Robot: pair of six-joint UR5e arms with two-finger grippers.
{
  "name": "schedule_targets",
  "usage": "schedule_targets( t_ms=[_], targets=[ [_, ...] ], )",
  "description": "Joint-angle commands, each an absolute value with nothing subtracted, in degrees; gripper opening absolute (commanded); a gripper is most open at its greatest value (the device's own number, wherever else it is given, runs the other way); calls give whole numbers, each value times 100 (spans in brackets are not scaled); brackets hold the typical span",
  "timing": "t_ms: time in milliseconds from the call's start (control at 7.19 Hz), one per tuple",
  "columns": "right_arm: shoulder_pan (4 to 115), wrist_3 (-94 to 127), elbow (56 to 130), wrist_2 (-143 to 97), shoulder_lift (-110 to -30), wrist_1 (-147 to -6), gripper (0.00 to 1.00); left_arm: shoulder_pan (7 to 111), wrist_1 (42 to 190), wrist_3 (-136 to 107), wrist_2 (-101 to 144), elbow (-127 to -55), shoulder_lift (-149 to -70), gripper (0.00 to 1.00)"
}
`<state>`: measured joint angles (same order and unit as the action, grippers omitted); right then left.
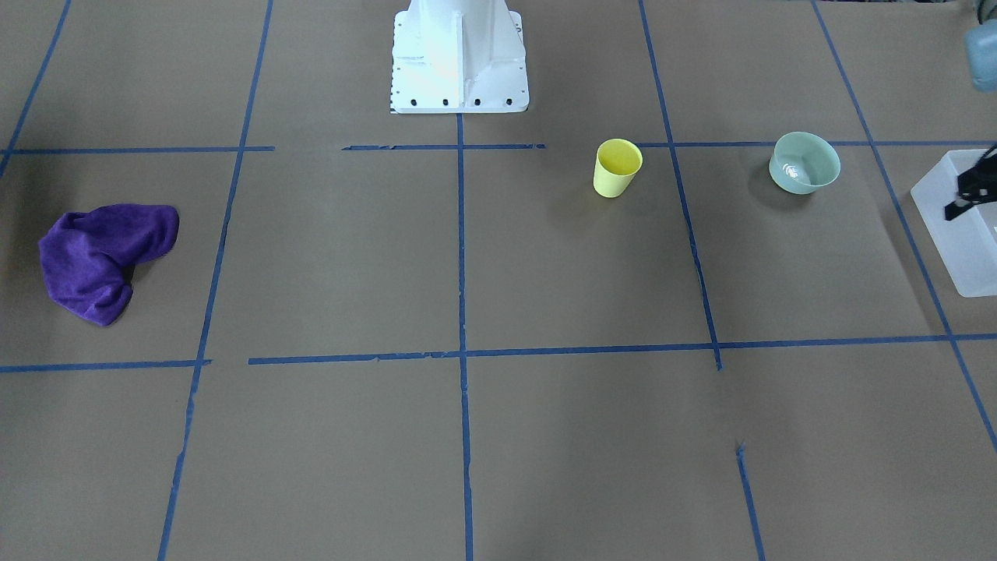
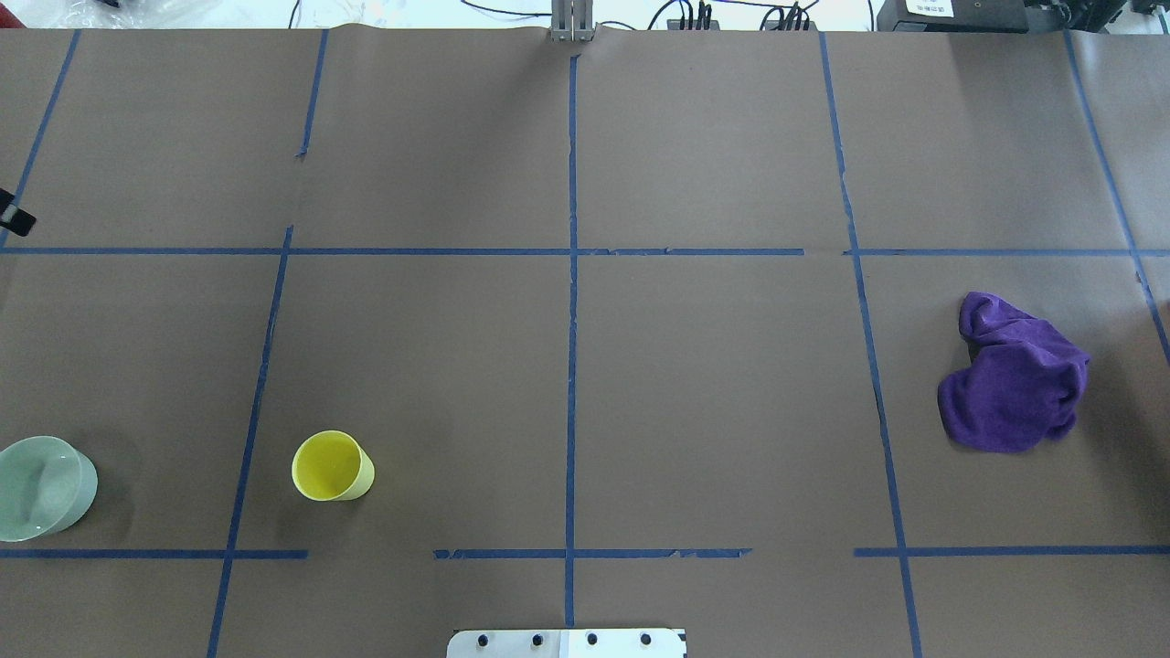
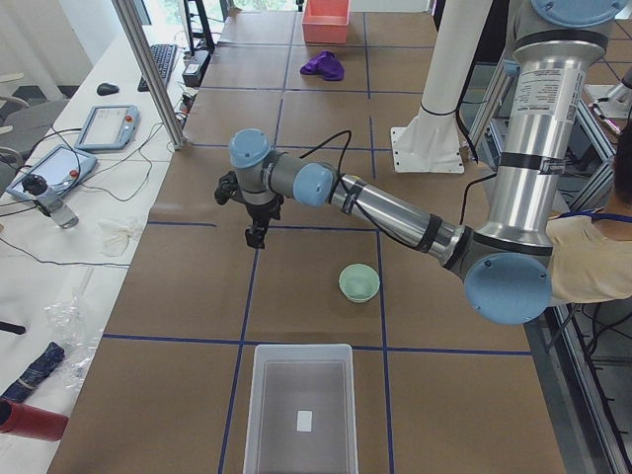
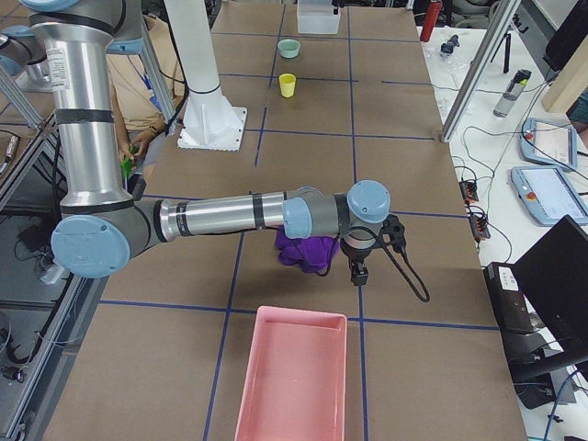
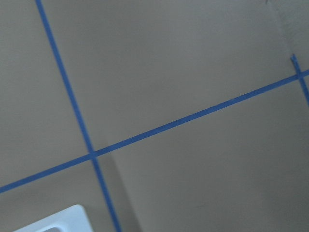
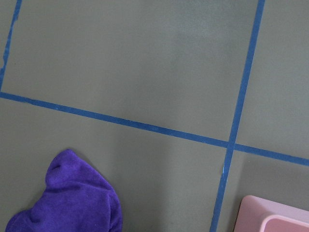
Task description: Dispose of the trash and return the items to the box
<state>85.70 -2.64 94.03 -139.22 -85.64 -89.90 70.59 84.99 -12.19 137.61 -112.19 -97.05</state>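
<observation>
While cup (image 2: 331,466) stands upright (bowl (image 2: 41,486) near) | purple cloth (image 2: 1015,375) well apart

Setting: robotics laboratory. Desk (image 1: 335,257) was papered brown and gridded with blue tape (image 1: 461,234). Silver-and-blue robot arms (image 3: 395,212) rose beside a white pedestal (image 1: 459,54). Teach pendants (image 3: 107,126), loose cables (image 4: 470,147) and a monitor (image 4: 560,266) lay on side benches (image 3: 59,306). Aluminium posts (image 3: 148,69) framed the cell.

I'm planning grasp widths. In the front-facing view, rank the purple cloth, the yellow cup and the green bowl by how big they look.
1. Purple cloth, clearly the largest.
2. Green bowl, wider than the cup.
3. Yellow cup, about the bowl's height, so that gap is small; both sit similarly far from the camera.
</observation>
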Motion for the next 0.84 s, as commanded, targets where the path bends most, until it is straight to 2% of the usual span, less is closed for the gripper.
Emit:
schedule_targets(
  t_ms=[0,278,557,696],
  targets=[
    [8525,-264,9404,-14114,-8552,-8965,100,5737,8525,-3243,13650,-12309,-9686,100],
    [8525,-264,9404,-14194,-8561,-8965,100,4611,8961,-5026,12783,-12856,-9677,100],
    [8517,-264,9404,-14194,-8552,-8965,100,3242,10738,-6794,11661,-12867,-8909,99],
    [8508,-272,9404,-14186,-8534,-8965,100,2921,11088,-7151,11463,-12858,-8677,99]
  ],
)
